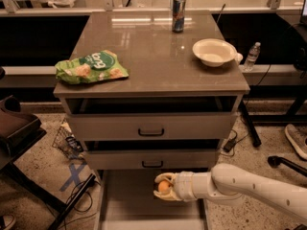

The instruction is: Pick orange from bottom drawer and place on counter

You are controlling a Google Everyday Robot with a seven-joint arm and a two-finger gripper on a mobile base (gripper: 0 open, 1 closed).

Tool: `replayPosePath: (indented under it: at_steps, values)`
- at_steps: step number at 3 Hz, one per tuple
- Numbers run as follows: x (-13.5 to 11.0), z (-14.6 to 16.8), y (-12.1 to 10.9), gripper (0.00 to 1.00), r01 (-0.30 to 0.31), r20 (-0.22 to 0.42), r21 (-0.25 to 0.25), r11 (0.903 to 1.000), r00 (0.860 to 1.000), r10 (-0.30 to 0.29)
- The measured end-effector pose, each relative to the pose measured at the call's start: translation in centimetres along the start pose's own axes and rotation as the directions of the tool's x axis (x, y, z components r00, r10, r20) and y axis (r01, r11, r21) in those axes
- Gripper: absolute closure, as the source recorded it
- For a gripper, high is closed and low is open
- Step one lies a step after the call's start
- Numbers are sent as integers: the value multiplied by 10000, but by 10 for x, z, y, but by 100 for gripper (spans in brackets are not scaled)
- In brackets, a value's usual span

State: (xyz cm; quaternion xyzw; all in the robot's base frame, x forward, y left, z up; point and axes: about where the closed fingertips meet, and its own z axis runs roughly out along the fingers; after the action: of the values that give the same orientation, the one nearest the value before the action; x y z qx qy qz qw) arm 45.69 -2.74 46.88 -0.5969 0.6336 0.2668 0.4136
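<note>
**Over the bottom drawer: orange gripped, lift to come**

Just under the middle drawer's front, above the pale floor of the bottom drawer (125, 201), the hand (161, 188) has its fingers closed around the orange (164, 186), one above and one below. The pick looks made. Next, I judge, it must draw back clear of the drawer fronts, rise, and set down on bare tabletop (153, 56). The orange is small, round and smooth.

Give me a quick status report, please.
Gripper shut on orange over bottom drawer. Not yet on counter. There: bag, bowl, can.
</note>
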Motion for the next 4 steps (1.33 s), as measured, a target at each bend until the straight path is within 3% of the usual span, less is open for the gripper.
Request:
replayPosePath:
  at_steps: [1,2,4]
  values:
    - [-14,-9,-4,100,54,167,-83,10000,9998,-53]
    - [-55,-56,-13,100,-389,557,86,9992,9977,384]
    - [-162,-192,-72,100,-1318,738,705,9888,9892,1266]
